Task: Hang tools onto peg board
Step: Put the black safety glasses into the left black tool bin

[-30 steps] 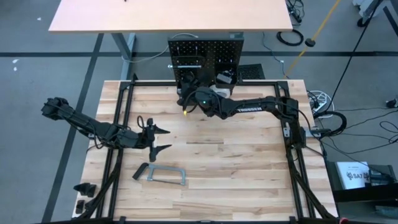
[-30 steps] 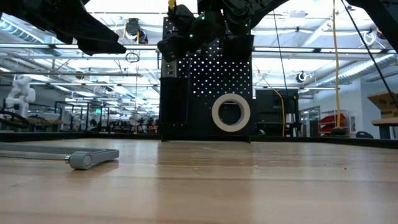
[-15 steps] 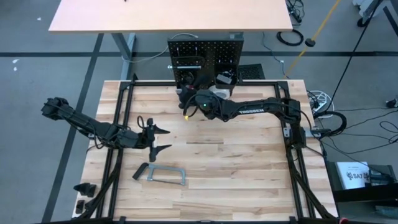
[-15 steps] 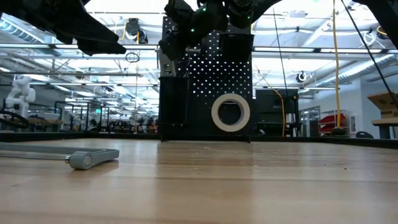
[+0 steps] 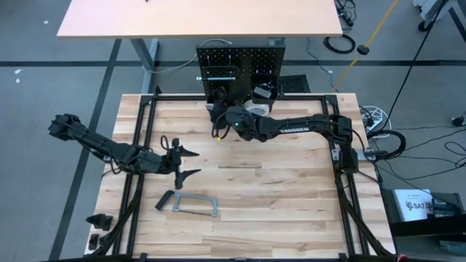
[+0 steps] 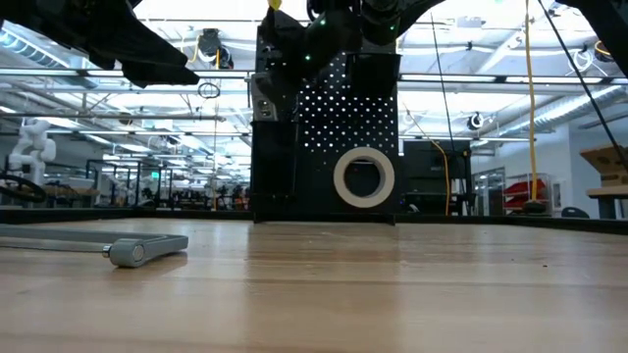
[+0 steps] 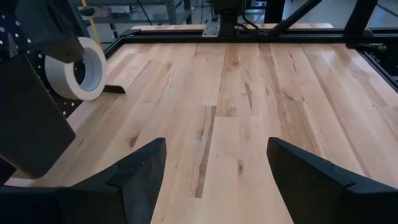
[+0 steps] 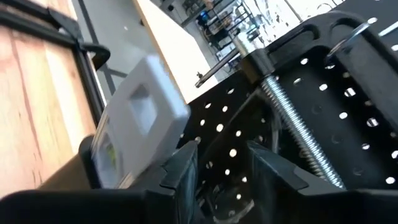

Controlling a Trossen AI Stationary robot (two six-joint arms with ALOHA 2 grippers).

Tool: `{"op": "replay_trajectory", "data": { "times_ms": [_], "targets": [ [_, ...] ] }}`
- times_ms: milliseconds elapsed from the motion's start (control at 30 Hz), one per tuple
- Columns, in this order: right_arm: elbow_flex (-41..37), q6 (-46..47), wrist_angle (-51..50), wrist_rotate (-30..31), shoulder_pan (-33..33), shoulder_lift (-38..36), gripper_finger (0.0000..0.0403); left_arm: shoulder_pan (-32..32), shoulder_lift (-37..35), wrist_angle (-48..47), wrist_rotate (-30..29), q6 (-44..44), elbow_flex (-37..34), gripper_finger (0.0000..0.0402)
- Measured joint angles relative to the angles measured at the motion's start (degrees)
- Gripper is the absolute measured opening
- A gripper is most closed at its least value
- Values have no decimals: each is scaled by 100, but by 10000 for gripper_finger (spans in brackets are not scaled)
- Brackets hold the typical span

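The black peg board stands upright at the table's far edge. A white tape roll hangs low on its front. A dark C-clamp with a silver screw hangs from a hook near the top, and a silver level sits by the board's left side. My right gripper is up against the board's upper left, open by a narrow gap, with the perforated panel showing between its fingers. A grey hacksaw lies flat on the table. My left gripper hovers open just beyond it.
The table's steel frame rails run along both sides. Small black parts lie outside the left rail near the front. Bare wood lies between the hacksaw and the right rail. A second table stands behind the board.
My right gripper has rolled about its own pointing line and edged closer to the peg board's upper left. The left arm and the hacksaw have kept still.
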Motion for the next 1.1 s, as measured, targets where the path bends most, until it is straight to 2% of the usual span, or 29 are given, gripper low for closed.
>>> {"op": "replay_trajectory", "data": {
  "times_ms": [500,900,1000,1100],
  "targets": [
    [-2,-179,-385,289,249,-217,121,0,0,-18,0,2,0,283],
    [-2,1399,-1908,144,271,-972,119,-1,0,-3,0,2,0,283],
    [-2,1565,-1990,102,282,-1076,99,1,0,25,-1,2,0,283],
    [-2,1657,-2058,77,292,-1090,49,0,0,25,-2,-2,0,283]
  ]
}}
